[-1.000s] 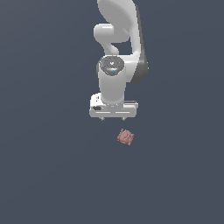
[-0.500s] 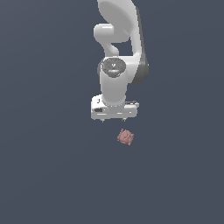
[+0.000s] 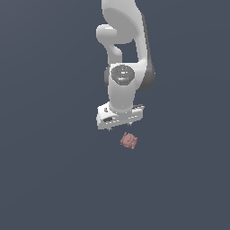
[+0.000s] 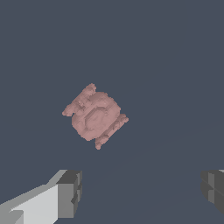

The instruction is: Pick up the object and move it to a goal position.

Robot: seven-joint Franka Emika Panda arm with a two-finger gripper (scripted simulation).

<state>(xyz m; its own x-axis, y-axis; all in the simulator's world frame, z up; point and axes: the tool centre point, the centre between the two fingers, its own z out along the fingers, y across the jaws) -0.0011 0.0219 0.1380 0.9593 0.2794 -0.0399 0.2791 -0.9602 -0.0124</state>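
The object [image 3: 129, 140] is a small pinkish-red lumpy blob lying on the dark grey floor, just below and to the exterior view's right of my white gripper [image 3: 119, 123]. In the wrist view the object [image 4: 95, 116] lies clear of my fingers, apart from both. The gripper [image 4: 142, 192] is open, its two grey fingertips [image 4: 70, 193] spread wide with nothing between them. In the exterior view the hand's body hides most of the fingers.
The white arm [image 3: 123, 54] rises from the gripper toward the exterior view's top. The plain dark grey floor [image 3: 54, 170] surrounds the object on all sides.
The gripper has turned slightly about its wrist and shifted a little; the object has not moved.
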